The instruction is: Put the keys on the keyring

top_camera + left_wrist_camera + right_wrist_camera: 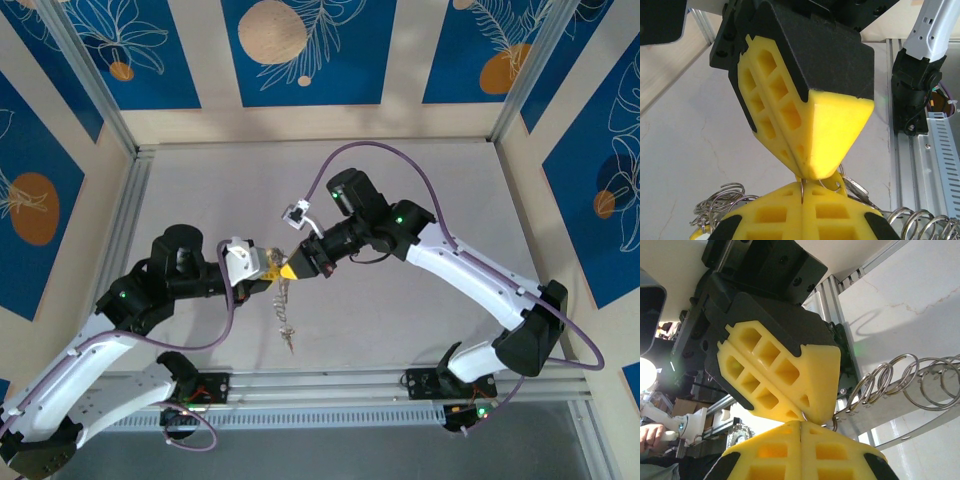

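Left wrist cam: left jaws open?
No, the left gripper's jaws are shut, yellow faces pressed together with a thin wire pinched in the seam.

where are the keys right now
In the top view, mid-table: the keys trail in a short string from the point where the left claw and right claw meet tip to tip, toward the near rail.

Blue floral wall panels [300, 50] surround grey table [200, 180].
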You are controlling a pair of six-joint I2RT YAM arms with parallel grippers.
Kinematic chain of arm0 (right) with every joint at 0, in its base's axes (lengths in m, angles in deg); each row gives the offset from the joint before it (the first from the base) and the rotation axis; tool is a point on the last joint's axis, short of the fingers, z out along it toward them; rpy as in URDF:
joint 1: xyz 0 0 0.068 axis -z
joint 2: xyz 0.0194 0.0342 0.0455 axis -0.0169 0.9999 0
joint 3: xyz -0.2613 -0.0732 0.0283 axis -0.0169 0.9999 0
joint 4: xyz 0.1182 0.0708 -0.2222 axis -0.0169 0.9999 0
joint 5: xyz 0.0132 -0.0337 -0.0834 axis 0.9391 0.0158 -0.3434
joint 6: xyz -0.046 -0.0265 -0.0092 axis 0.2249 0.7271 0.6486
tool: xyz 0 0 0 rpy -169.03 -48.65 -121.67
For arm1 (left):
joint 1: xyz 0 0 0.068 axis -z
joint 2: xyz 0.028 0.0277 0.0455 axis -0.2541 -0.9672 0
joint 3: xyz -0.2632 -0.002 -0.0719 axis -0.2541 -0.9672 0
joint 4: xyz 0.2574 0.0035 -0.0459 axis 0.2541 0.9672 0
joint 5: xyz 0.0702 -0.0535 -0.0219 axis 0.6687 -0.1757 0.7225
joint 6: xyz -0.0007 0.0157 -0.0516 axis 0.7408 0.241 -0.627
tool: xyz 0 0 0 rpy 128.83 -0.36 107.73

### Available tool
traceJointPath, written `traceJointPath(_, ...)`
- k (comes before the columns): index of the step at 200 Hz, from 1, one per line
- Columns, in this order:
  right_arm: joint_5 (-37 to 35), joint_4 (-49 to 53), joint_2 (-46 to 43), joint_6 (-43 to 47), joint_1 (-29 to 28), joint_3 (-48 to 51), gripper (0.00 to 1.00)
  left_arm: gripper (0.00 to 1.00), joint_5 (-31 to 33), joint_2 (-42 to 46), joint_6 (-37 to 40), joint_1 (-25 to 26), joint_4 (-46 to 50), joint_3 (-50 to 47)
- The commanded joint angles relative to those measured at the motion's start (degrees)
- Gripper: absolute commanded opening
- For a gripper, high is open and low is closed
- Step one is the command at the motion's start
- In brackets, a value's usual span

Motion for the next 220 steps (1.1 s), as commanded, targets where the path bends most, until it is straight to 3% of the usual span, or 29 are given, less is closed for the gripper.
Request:
traceJointPath(1,-1.1,-1.1,-2.1,-0.9,0.3,0.2,0.0,0.0,-0.7,0.8,0.8,0.7,-1.2,0.3)
traceJointPath(176,-4.9,-0.9,-1.2,-0.5,-2.2,-2.1,0.0,0.0,-1.7,0.3,0.2,0.9,-1.6,0.0)
traceJointPath(220,-10.1,-2.4,-1.9,-1.6,-2.6,-1.5,0.0,0.0,-4.9,0.5,-0.9,1.0,-1.9,-0.1)
